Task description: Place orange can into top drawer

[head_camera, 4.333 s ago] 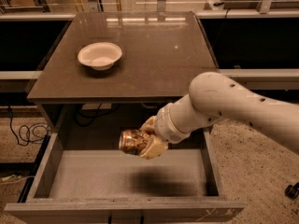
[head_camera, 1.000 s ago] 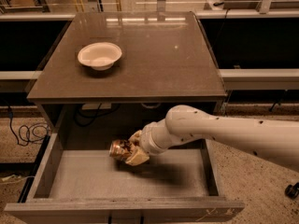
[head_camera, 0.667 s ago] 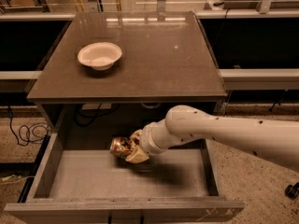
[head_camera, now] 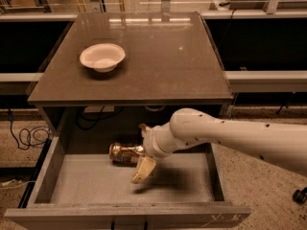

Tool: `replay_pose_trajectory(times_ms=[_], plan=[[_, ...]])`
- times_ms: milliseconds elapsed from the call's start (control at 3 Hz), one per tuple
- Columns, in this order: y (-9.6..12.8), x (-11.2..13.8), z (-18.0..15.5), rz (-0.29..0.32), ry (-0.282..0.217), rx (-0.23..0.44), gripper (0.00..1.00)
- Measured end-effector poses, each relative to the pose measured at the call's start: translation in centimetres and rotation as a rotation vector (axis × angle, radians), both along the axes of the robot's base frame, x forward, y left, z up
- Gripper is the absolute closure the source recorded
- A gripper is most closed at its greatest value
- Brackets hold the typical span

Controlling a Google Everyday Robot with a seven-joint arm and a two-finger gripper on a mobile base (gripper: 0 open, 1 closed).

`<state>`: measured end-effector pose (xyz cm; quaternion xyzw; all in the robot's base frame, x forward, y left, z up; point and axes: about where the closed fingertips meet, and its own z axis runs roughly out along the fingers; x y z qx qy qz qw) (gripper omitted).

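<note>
The orange can [head_camera: 124,154] lies on its side on the pale floor of the open top drawer [head_camera: 96,186], near the back and left of the middle. My gripper [head_camera: 143,149] is inside the drawer just right of the can, on a white arm that comes in from the right. Its fingers are spread wide, one [head_camera: 143,169] low over the floor and the other up at the back. The can's right end lies between them, and they do not close on it.
A white bowl [head_camera: 102,57] sits on the brown tabletop [head_camera: 163,61] above the drawer, at the left. Cables hang at the left of the cabinet [head_camera: 26,138]. The drawer's scuffed front panel [head_camera: 129,217] runs along the bottom.
My gripper was shut on the can and lowered it into the drawer. Now the fingers have opened and the can rests on the drawer floor.
</note>
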<state>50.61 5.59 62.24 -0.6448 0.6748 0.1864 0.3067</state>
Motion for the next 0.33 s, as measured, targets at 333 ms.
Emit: replay_pose_trajectory(times_ms=[333], plan=[[0.0,0.0,0.0,0.0,0.0,0.0,0.0]])
